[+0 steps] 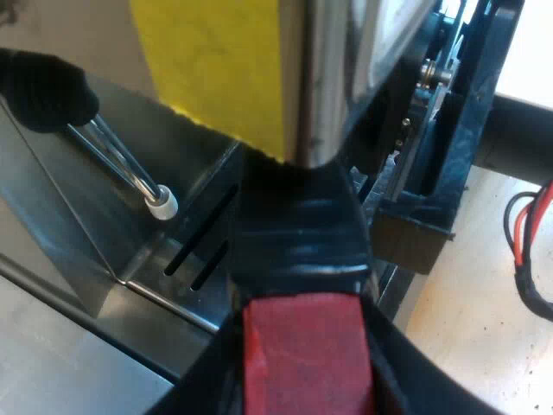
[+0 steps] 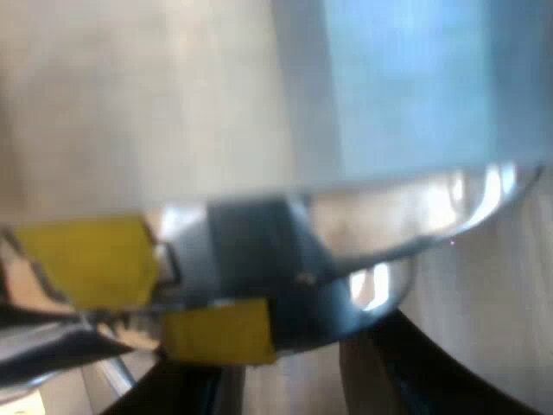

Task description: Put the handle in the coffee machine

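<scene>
Red-tipped handle [image 1: 298, 251]: clamped betw. fingers of left gripper [image 1: 302, 380], reaching up under coffee machine [image 1: 337, 69] front, head hidden. Right gripper [image 2: 294, 380]: fingers partly open, empty, near machine body. Could jam or slip in grip if twisted w/o proper seating; could also knock steam pipe [image 1: 121, 160] nearby.

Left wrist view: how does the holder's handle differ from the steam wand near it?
The handle is thick and dark with a red end, while the steam wand is thin bright metal with a white tip. The handle is held in the left gripper, and the steam wand hangs free. The handle points out from under the machine, while the steam wand slants down over the drip tray. Both are at the machine's front.
</scene>
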Controlling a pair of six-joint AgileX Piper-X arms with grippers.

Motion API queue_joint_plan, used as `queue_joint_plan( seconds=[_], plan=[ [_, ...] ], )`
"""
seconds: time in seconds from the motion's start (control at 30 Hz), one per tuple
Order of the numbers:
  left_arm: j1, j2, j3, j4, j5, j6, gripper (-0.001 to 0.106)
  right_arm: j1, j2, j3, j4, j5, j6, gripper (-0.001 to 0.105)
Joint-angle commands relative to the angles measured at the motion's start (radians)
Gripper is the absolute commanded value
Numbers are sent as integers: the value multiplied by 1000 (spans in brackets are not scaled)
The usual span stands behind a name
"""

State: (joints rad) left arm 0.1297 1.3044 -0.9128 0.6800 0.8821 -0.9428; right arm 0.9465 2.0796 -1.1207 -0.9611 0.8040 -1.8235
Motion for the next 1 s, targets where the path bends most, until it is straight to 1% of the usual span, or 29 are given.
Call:
queue_joint_plan(
  seconds=[0.03, 0.1, 0.27, 0.33, 0.53, 0.57, 0.6, 0.67, 0.7, 0.73, 0.77, 0.8, 0.83, 0.93, 1.0],
  plan=[
    [25, -39, -35, -26, 127, -1, 1, -21, -10, -18, -36, -16, -14, 31],
    [25, -39, -35, -26, 127, -1, 1, -27, -10, -18, -38, -40, -14, 31],
    [25, -39, -35, -26, 127, -1, 1, -36, -10, -35, -38, -58, -21, 31],
    [25, -39, -35, -26, 127, -1, 1, -36, -10, -52, -38, -72, -46, 31],
    [25, -39, -35, -26, 118, -1, 1, -36, -10, -64, -63, -49, -52, 31],
    [25, -39, -35, -26, 118, -1, 3, -36, -10, -64, -75, -49, -68, 31],
    [25, -39, -35, -26, 118, -1, 7, -34, -10, -64, -76, -49, -75, 31],
    [25, -39, -35, -26, 118, -1, 23, -34, -10, -64, -76, -49, -75, 31],
    [25, -39, -35, -26, 115, -1, 29, -34, -10, -64, -82, -45, -75, 31],
    [25, -39, -35, -21, 103, -1, 44, -34, -10, -64, -83, -45, -75, 31],
    [25, -39, -35, -19, 95, -1, 50, -34, -10, -64, -83, -46, -75, 31],
    [25, -39, -35, -17, 74, -1, 62, -34, -10, -64, -83, -46, -75, 31],
    [25, -39, -35, -11, 41, 1, 65, -34, -10, -64, -83, -46, -75, 31],
    [25, -39, -35, 1, -10, 15, 66, -34, -10, -64, -83, -46, -75, 31],
    [25, -39, -35, 17, -67, 47, 66, -34, -10, -64, -83, -46, -75, 31]
  ],
)
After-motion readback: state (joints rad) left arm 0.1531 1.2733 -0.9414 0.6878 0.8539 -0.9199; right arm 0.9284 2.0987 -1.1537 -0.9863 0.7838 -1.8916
